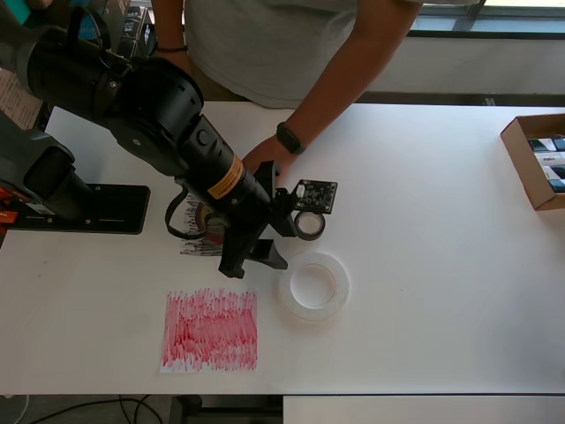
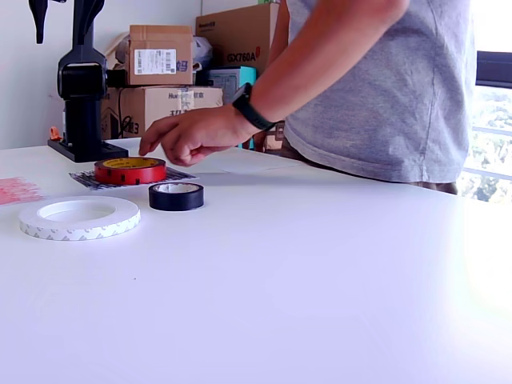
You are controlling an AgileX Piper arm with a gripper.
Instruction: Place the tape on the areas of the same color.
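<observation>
The dark-red tape roll (image 2: 130,170) lies on the black-scribbled sheet (image 2: 86,179); in the overhead view my arm hides most of this roll (image 1: 209,221) and most of the sheet (image 1: 188,237). The small black roll (image 1: 310,224) and the large translucent white roll (image 1: 314,285) rest on bare table. Nothing lies on the red-scribbled sheet (image 1: 210,329). I cannot make out a white sheet. My gripper (image 1: 252,262) hangs high between the black sheet and the white roll, open and holding nothing. Its fingertips show at the exterior view's top left edge.
A person's hand (image 2: 192,132) hovers just behind the red roll. My arm's base (image 1: 79,208) stands at the overhead view's left. An open cardboard box (image 1: 537,159) sits at that view's right edge. More boxes (image 2: 160,72) are stacked behind the table.
</observation>
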